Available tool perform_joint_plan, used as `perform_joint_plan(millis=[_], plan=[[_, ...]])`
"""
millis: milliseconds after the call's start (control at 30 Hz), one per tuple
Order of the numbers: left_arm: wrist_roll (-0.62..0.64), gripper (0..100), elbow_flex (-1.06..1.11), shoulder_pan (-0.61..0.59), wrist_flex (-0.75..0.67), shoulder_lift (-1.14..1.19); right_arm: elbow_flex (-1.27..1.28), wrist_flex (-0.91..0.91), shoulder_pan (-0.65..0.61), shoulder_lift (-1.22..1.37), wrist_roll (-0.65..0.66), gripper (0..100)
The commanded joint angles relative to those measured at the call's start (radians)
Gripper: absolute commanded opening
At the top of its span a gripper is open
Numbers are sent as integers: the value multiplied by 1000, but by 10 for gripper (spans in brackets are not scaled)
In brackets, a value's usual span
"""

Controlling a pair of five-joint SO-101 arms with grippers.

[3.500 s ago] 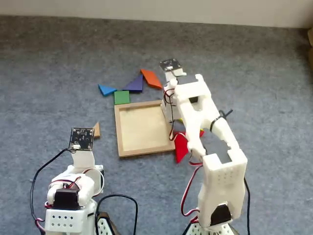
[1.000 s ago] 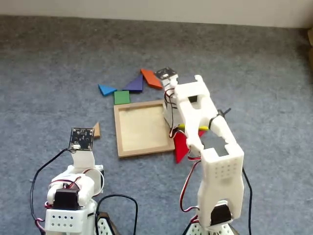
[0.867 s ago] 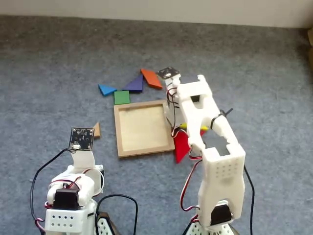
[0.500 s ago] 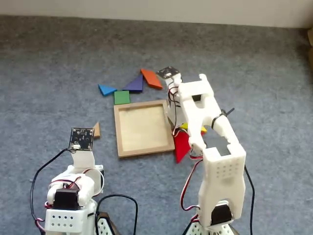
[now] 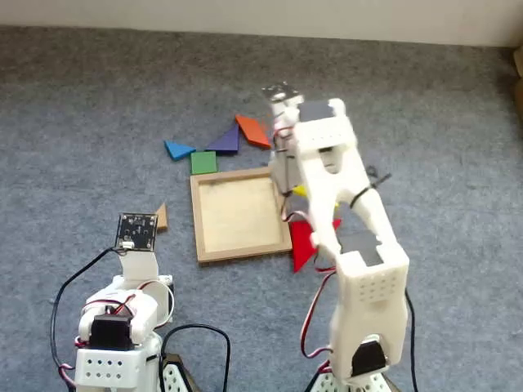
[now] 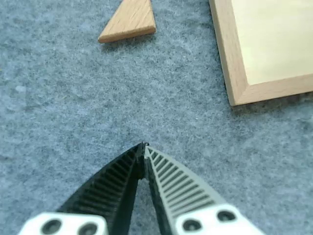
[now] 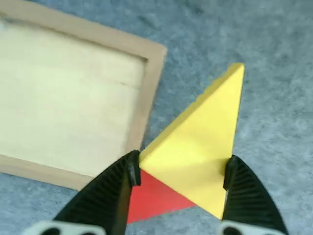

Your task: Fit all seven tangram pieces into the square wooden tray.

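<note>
The right gripper [image 7: 181, 166] clamps a smooth yellow triangle [image 7: 195, 137] just beside the square wooden tray [image 7: 149, 83], over a red triangle [image 7: 151, 198]. The left gripper [image 6: 144, 152], ribbed jaws pinched together on nothing, hangs over fuzzy grey carpet [image 6: 73, 98] near a plain wood triangle [image 6: 129, 22]. Beyond the tray lie four flat pieces: orange parallelogram [image 5: 252, 131], purple triangle [image 5: 225, 140], blue triangle [image 5: 177, 149], green square [image 5: 203, 162].

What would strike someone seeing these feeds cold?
The right end effector grips a yellow triangle beside a corner of the wooden tray, near a red triangle. More coloured pieces cluster past the tray's far edge; the left end effector sits shut above carpet.
</note>
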Motion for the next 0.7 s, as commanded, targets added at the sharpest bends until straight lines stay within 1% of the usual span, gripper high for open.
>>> perform_joint_plan(millis=[0,200,300,367,433,567,667], plan=[[-3,6,16,10,5,-38,-59,28,-127,-79,-153,202],[-3,6,16,10,5,-38,-56,21,-236,-76,-356,202],[-3,6,16,10,5,-38,-56,21,-265,-79,-414,202],[-3,6,16,10,5,-38,-58,21,-265,-81,-423,202],[-3,6,16,10,5,-38,-58,19,-245,-79,-400,202],[-3,6,16,10,5,-38,-58,33,-179,-79,-232,202],[-3,6,16,10,5,-38,-58,59,-130,-81,-161,202]])
